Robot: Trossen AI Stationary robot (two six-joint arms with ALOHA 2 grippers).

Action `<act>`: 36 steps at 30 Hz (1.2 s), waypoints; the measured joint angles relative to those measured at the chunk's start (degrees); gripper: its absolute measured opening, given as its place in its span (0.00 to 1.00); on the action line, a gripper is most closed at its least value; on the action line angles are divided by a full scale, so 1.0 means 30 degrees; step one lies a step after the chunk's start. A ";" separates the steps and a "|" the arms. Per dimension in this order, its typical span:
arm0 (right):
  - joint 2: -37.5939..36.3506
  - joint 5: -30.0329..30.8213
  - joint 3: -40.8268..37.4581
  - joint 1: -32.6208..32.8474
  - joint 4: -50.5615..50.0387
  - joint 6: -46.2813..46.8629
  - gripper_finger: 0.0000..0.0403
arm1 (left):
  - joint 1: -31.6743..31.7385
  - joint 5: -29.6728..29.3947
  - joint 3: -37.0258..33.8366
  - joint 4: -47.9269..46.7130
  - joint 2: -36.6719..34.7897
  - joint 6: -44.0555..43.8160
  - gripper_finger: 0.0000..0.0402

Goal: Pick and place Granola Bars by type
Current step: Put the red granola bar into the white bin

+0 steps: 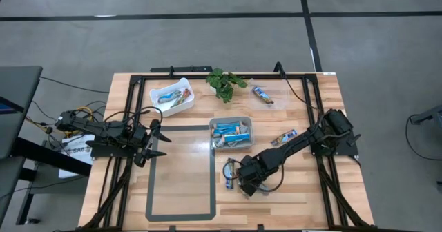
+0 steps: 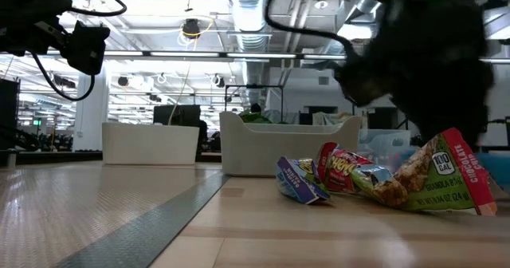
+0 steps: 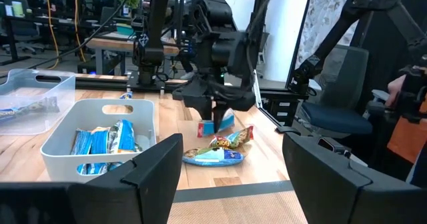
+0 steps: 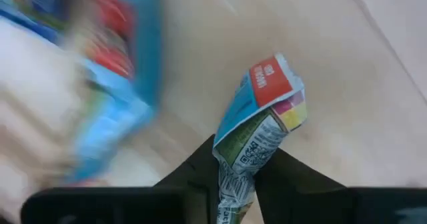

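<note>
Pinching bar (image 4: 257, 127) between right fingers (image 4: 193, 174)

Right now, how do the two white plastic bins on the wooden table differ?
The white bin in the table's middle is packed with blue-wrapped granola bars; the white bin near the far edge holds only a few bars and sits turned at an angle, while the middle one lies square. Both are open-topped.
</note>
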 joint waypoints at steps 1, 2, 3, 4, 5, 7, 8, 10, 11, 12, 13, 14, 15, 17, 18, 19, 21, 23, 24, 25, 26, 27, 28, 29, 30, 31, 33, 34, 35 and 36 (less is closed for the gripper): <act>-0.0163 0.0000 0.0032 -0.0147 0.0227 -0.0007 0.16 | -0.0003 0.0000 0.0002 -0.0003 0.0000 0.0000 0.62; -0.0445 0.0035 0.0024 -0.0285 0.0223 -0.0013 0.16 | -0.0005 -0.0007 0.0000 -0.0006 0.0002 0.0000 0.62; -0.0766 0.0053 0.0010 -0.0451 0.0409 -0.0006 0.16 | -0.0004 -0.0010 0.0000 -0.0004 0.0002 0.0000 0.62; -0.1019 0.0046 0.0021 -0.0638 0.0968 0.0006 0.16 | 0.0000 -0.0015 0.0000 -0.0003 -0.0005 -0.0001 0.62; -0.1274 0.0046 0.0045 -0.0820 0.1457 0.0085 0.16 | -0.0005 -0.0015 0.0000 -0.0006 -0.0005 0.0000 0.62; -0.1927 0.0057 0.0025 -0.1198 0.1924 0.0308 0.16 | -0.0005 -0.0015 0.0000 0.0002 -0.0005 0.0000 0.62; -0.2260 0.0053 0.0025 -0.1405 0.2558 0.0351 0.16 | -0.0004 -0.0016 0.0001 -0.0004 -0.0004 0.0000 0.62; -0.3024 0.0039 0.0032 -0.1812 0.3491 0.0344 0.16 | -0.0005 -0.0015 0.0000 -0.0006 0.0002 0.0000 0.62; -0.3407 0.0032 0.0032 -0.2038 0.3972 0.0344 0.16 | 0.0002 -0.0022 0.0000 0.0002 -0.0002 0.0000 0.62; -0.3753 0.0039 0.0032 -0.2260 0.4751 0.0344 0.16 | -0.0001 -0.0022 0.0003 -0.0001 -0.0003 0.0000 0.62; -0.4099 0.0042 0.0038 -0.2498 0.5390 0.0344 0.16 | -0.0004 -0.0022 0.0000 -0.0006 0.0002 0.0000 0.62; -0.4448 0.0046 0.0039 -0.2737 0.5899 0.0344 0.16 | 0.0001 -0.0022 0.0000 -0.0005 0.0002 0.0000 0.62; -0.4774 0.0046 0.0038 -0.2951 0.6486 0.0344 0.16 | -0.0005 -0.0022 0.0000 0.0002 -0.0005 0.0000 0.62; -0.5265 0.0046 0.0058 -0.3416 0.8090 0.0317 0.16 | -0.0003 -0.0022 0.0000 -0.0006 0.0002 0.0000 0.62; -0.5500 0.0043 0.0061 -0.3620 0.8659 0.0207 0.16 | 0.0002 -0.0022 0.0000 -0.0001 0.0002 0.0000 0.62; -0.5654 0.0037 0.0061 -0.3815 0.9375 0.0007 0.16 | -0.0002 -0.0026 0.0000 0.0002 0.0002 0.0000 0.62; -0.5902 0.0031 0.0061 -0.4190 1.0960 -0.0385 0.16 | -0.0004 -0.0411 0.0000 0.0060 0.0002 0.0142 0.62; -0.6001 0.0003 0.0061 -0.4544 1.2490 -0.0517 0.16 | -0.0012 -0.1342 0.0000 0.0294 0.0002 0.0264 0.62; -0.5995 0.0002 0.0068 -0.4698 1.3224 -0.0509 0.16 | 0.0016 -0.1531 0.0000 0.0415 0.0002 -0.0398 0.62; -0.5994 -0.0002 0.0062 -0.4845 1.3815 -0.0515 0.16 | 0.0001 -0.1481 0.0000 0.0595 0.0002 -0.1919 0.62; -0.5976 -0.0003 0.0061 -0.4975 1.4531 -0.0516 0.16 | -0.0027 -0.1231 0.0000 0.1027 0.0009 -0.4020 0.62; -0.5960 0.0000 0.0061 -0.5089 1.5203 -0.0516 0.16 | -0.0020 -0.1046 0.0000 0.1644 0.0009 -0.6214 0.62; -0.5870 -0.0005 0.0063 -0.5210 1.5907 -0.0509 0.16 | -0.0027 -0.1041 0.0007 0.2023 -0.0019 -0.8457 0.62; -0.5769 -0.0006 0.0083 -0.5353 1.6585 -0.0517 0.16 | -0.0024 -0.1163 0.0007 0.2084 -0.0021 -1.0318 0.62; -0.5710 -0.0012 0.0072 -0.5476 1.6839 -0.0527 0.16 | -0.0026 -0.1501 0.0007 0.1972 -0.0006 -1.1625 0.62; -0.5683 -0.0006 0.0048 -0.5585 1.7017 -0.0572 0.16 | -0.0027 -0.2114 0.0007 0.1932 0.0024 -1.2375 0.62; -0.5539 0.0114 0.0062 -0.5825 1.7544 -0.0880 0.16 | -0.0020 -0.3613 0.0007 0.1816 0.0013 -1.4446 0.62; -0.5384 0.0143 0.0121 -0.5997 1.7799 -0.1051 0.16 | -0.0020 -0.4206 0.0007 0.1670 0.0017 -1.5820 0.62; -0.5298 0.0145 0.0096 -0.6157 1.7724 -0.1158 0.16 | -0.0013 -0.4761 0.0007 0.1596 0.0035 -1.7105 0.62; -0.5219 0.0157 0.0027 -0.6319 1.7613 -0.1201 0.16 | -0.0013 -0.5382 0.0007 0.1701 0.0055 -1.7981 0.62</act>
